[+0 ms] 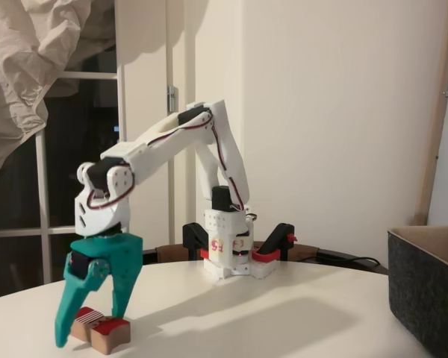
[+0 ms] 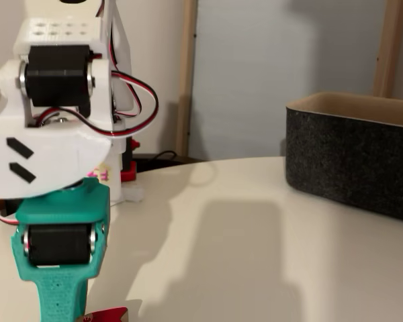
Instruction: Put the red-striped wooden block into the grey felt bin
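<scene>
Gripper point(image 1: 89, 328) teal, pointing down, tips at or just above tabletop point(image 1: 246, 313). Jaws spread wide, straddling the red-striped wooden block point(image 1: 101, 328); one finger at block's left end as pictured, the other behind or beside it. No closure seen, nothing held; actual contact w/ block cannot be judged from this angle. Block resting flat on tabletop, striped face up, directly between and below the fingers. In the close fixed view only a red corner of block point(image 2: 111, 314) visible at bottom edge, next to the gripper body point(image 2: 57, 295).

Grey felt bin point(image 1: 429, 291) well apart from gripper, on far side of tabletop to the right in both fixed views point(image 2: 352, 168); open top, lighter lining showing.

Progress assessment: early stage. Approach and alignment over block appear done. Grasp not yet made. Remaining: close on block, lift, carry across to bin, release inside. Bin opening large vs. block, so placement likely tolerant; grasp looks the critical step.
</scene>
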Robot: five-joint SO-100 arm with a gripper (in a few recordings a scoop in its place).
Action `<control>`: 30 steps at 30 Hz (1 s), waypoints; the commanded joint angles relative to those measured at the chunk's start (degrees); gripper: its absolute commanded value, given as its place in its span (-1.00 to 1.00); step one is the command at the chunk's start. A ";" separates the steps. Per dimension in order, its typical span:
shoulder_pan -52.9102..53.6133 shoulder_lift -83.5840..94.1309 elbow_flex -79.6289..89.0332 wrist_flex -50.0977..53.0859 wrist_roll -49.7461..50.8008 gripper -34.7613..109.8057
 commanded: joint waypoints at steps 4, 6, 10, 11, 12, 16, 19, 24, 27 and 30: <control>0.09 -1.05 0.35 0.26 -0.18 -0.22; 0.00 -1.23 0.35 0.26 -0.18 -0.26; -0.09 -1.49 0.44 0.26 -0.88 -0.32; -0.18 -1.49 0.44 0.26 -1.05 -0.33; -0.26 -1.58 0.44 0.26 -1.23 -0.34; -0.35 -1.58 0.35 0.26 -1.93 -0.39; -0.44 -1.58 0.35 0.18 -2.11 -0.43; -0.35 -1.14 0.09 0.18 -1.85 -0.44; -0.18 -0.79 -0.09 0.18 -1.67 -0.45; 0.00 -0.18 -0.44 0.18 -1.67 -0.45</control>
